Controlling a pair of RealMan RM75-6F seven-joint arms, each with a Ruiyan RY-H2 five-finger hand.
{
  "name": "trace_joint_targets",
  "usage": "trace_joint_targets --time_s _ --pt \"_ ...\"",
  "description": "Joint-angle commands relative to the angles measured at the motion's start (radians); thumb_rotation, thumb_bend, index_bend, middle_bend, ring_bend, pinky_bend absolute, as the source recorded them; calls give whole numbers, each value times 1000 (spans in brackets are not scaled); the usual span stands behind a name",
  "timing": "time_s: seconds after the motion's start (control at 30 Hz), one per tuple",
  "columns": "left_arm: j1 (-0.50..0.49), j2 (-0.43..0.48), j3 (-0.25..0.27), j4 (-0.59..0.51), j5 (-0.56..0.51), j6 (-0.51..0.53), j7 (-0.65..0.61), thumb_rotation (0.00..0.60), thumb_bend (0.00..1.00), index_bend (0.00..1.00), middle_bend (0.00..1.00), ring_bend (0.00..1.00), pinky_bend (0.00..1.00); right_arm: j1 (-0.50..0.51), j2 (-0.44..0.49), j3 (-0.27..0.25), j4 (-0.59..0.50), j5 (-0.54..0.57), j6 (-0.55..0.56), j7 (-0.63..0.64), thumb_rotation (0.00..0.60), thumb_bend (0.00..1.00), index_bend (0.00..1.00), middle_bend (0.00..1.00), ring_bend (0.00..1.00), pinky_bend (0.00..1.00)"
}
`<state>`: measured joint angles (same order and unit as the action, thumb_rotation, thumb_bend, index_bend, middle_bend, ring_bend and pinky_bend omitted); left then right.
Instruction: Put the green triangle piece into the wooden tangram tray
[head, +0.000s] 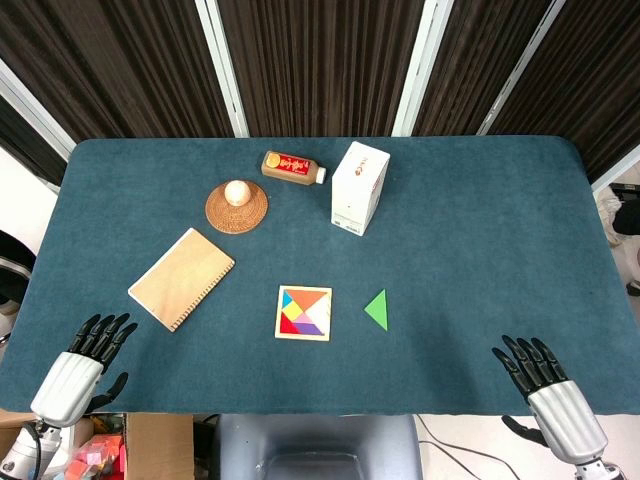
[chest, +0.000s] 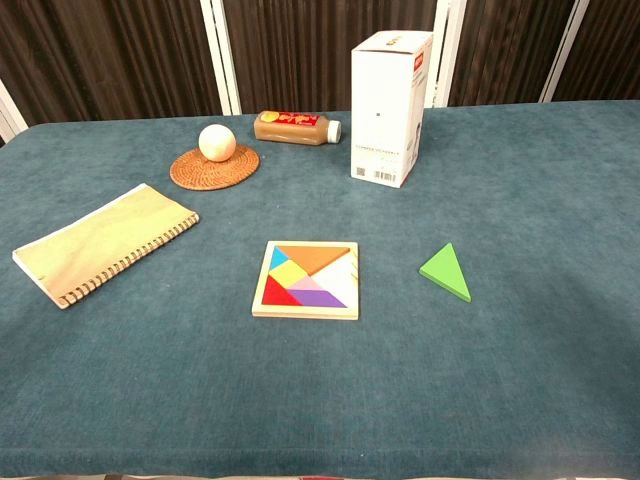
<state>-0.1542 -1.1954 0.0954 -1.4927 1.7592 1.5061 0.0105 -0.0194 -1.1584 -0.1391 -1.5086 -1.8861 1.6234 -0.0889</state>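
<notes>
The blue-green table (head: 480, 220) is carrying everything, and the wooden tangram tray (head: 303, 313) is sitting near the middle of its front half, serving here as the reference point. The tray is holding coloured pieces, with a pale bare gap showing along its right side in the chest view.

The white box (head: 360, 187) is standing upright behind the tray and a little to its right, well apart from it. The spiral notebook (head: 182, 278) is lying flat to the tray's left, turned at an angle. The woven coaster (head: 237, 207) is lying behind and left of the tray, with a pale ball (head: 236, 192) resting on it. The brown bottle (head: 293, 167) is lying on its side behind the tray, just left of the box.

The left hand (head: 88, 355) is hovering at the table's front edge, far left of the tray, with fingers extended and slightly spread, gripping nothing. The right hand (head: 540, 378) is hovering at the front edge, far right of the tray, fingers likewise extended and apart, holding nothing.

The green triangle piece (head: 377, 309) is lying flat on the cloth just right of the tray, not touching it, well apart from both hands.
</notes>
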Motion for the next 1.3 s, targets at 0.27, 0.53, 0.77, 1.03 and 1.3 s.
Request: trace_joint_targets --time_s 0.27,0.53,0.77,1.03,1.3 --pt "-2 9 -6 0 -12 0 -35 600 440 0 0 0 0 145 -60 58 7 -11 -184 -37 600 115 2 0 0 0" --pt "-3 6 -18 18 -13 20 -75 600 438 0 0 0 0 429 -78 219 -101 98 -603 -299 600 115 145 0 0 0" --pt "-2 14 -32 20 -39 22 -94 600 440 0 0 0 0 599 -205 306 -7 251 -843 -483 600 152 229 0 0 0" --pt "3 22 -39 23 -42 39 -116 600 440 0 0 0 0 687 -340 312 166 338 -907 -534 600 233 287 0 0 0" --pt "6 24 -41 27 -49 40 -118 600 439 0 0 0 0 717 -363 279 210 361 -896 -560 600 309 356 0 0 0"
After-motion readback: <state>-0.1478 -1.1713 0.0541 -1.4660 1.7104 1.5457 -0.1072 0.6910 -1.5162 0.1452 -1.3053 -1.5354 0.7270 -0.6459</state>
